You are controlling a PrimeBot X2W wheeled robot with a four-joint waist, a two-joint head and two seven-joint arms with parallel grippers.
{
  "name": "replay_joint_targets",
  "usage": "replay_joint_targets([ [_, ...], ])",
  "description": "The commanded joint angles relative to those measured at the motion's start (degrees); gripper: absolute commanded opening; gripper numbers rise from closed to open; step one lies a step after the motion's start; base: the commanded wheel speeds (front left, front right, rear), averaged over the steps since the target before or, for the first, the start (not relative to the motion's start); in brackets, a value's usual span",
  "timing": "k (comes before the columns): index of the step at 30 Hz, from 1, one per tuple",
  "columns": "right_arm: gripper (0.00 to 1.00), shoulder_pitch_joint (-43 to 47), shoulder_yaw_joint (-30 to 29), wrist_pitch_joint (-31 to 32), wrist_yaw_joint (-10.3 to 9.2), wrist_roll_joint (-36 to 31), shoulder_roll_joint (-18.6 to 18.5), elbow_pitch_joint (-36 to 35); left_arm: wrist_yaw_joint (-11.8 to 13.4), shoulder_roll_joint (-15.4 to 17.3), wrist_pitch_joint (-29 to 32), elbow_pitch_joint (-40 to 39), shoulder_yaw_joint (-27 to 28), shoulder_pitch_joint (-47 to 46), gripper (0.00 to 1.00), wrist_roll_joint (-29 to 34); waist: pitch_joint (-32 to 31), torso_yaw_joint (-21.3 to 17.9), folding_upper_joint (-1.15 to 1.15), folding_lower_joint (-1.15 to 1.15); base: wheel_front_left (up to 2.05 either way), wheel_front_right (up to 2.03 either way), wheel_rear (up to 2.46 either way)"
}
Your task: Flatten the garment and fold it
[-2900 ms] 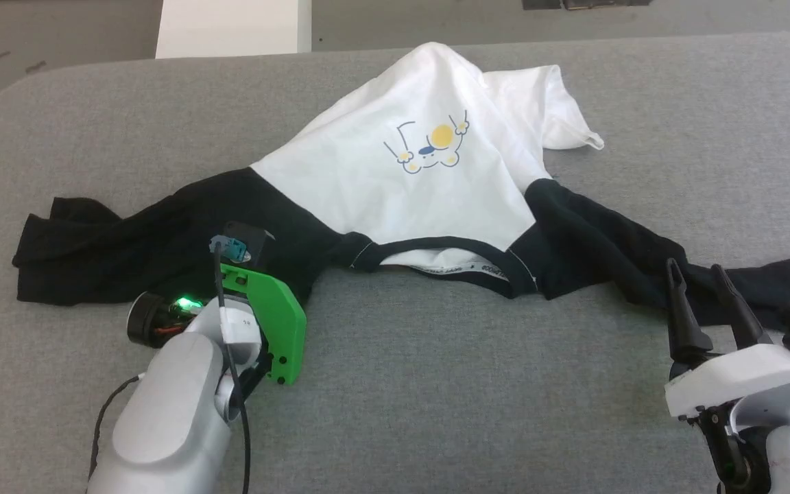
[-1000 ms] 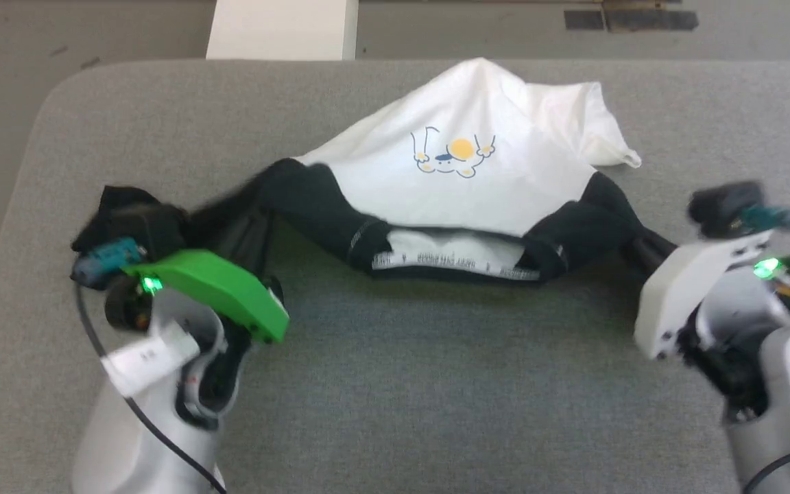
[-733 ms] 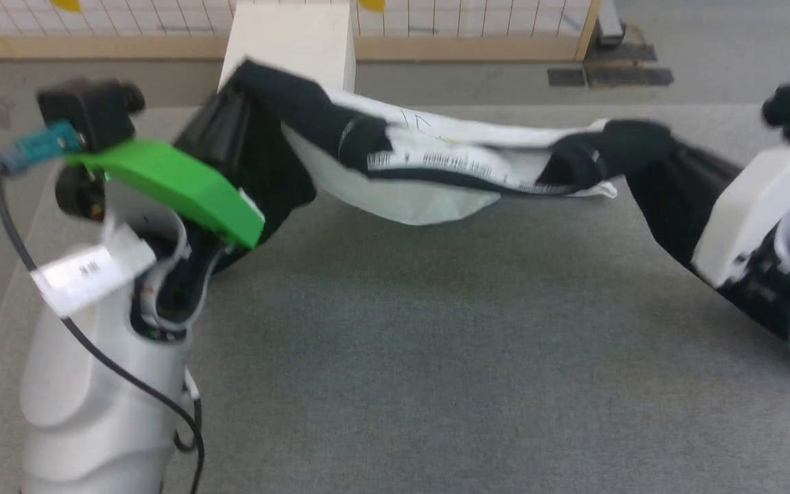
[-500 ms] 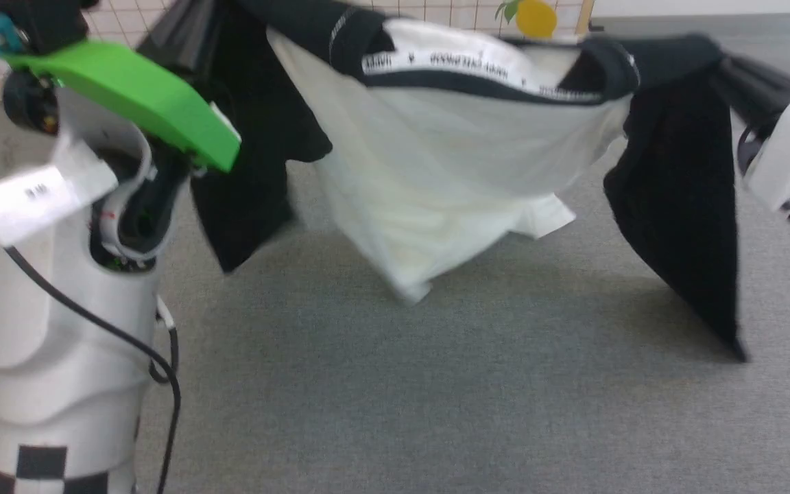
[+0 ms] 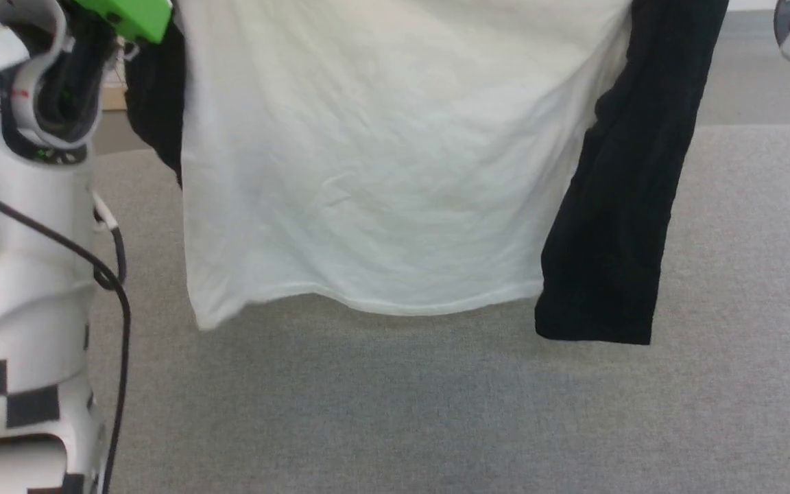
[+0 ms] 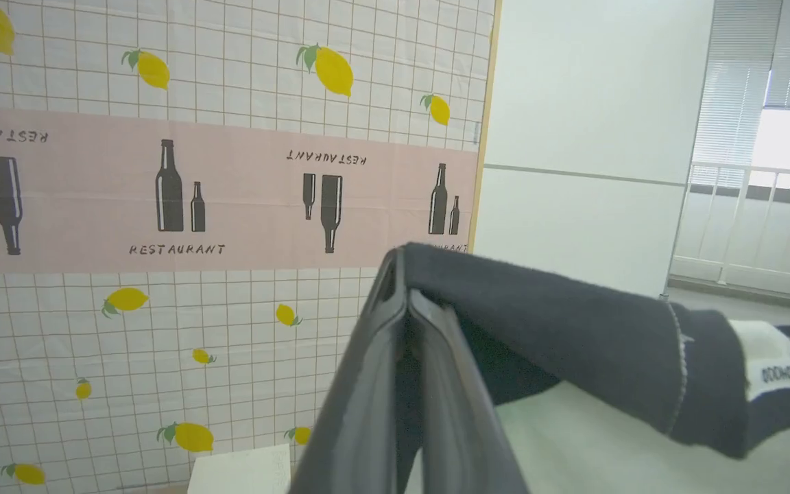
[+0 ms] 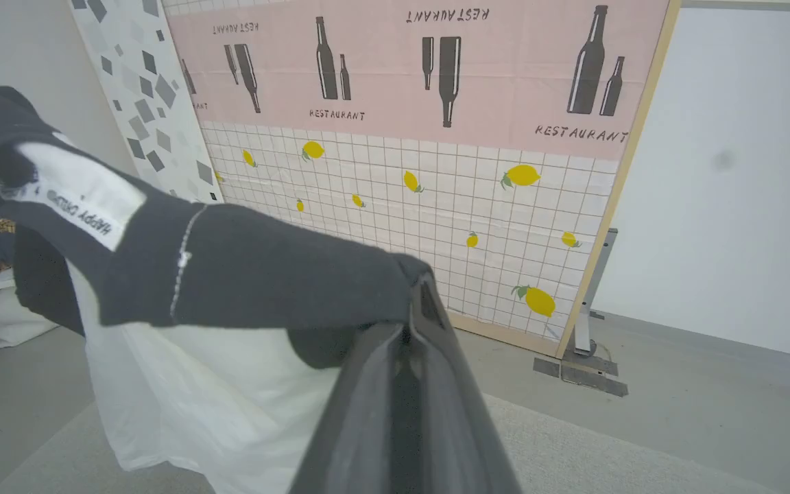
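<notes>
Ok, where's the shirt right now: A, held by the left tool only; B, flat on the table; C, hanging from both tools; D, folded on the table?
C: the shirt hangs over the table, its black shoulders pinched in the shut left tool and right tool.

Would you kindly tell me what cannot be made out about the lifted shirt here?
1. Head view: the garment, collar and shoulders cut off by the top edge.
2. Head view: the black sleeve at left, partly behind the white body.
3. Left wrist view: the neck tape, lettering cut off by the right edge.
</notes>
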Motion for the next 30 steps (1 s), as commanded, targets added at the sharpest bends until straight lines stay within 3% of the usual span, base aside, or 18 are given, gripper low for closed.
replay_joint_targets([
  [1,0.00,-2.3,0.7,0.1,-0.08,-1.4,0.0,1.1,0.3,0.6,0.3,1.0,0.1,-2.1,0.00,0.6,1.8,-0.4,0.00,0.00,0.00,0.00,0.00],
  [7,0.00,-11.8,3.3,-2.3,-0.08,-6.8,-0.4,8.3,0.6,1.6,0.2,6.4,0.5,-8.9,0.00,1.3,7.9,-0.8,0.00,0.00,0.00,0.00,0.00],
  [15,0.00,-28.9,-0.1,-9.7,-0.08,-15.8,3.1,19.9,1.4,5.2,-0.6,13.6,-2.7,-22.3,0.00,8.7,20.8,-1.7,0.00,0.00,0.00,0.00,0.00],
  [23,0.00,-39.5,-4.7,-21.5,-0.08,-23.6,6.2,28.9,1.7,5.0,-9.1,20.9,-4.1,-32.8,0.00,12.8,28.9,-1.6,0.00,0.00,0.00,0.00,0.00],
  [30,0.00,-40.0,-3.8,-25.2,-0.08,-23.3,6.8,34.0,0.8,4.1,-17.5,27.0,-4.7,-34.3,0.00,13.4,32.9,-0.5,0.00,0.00,0.00,0.00,0.00],
])
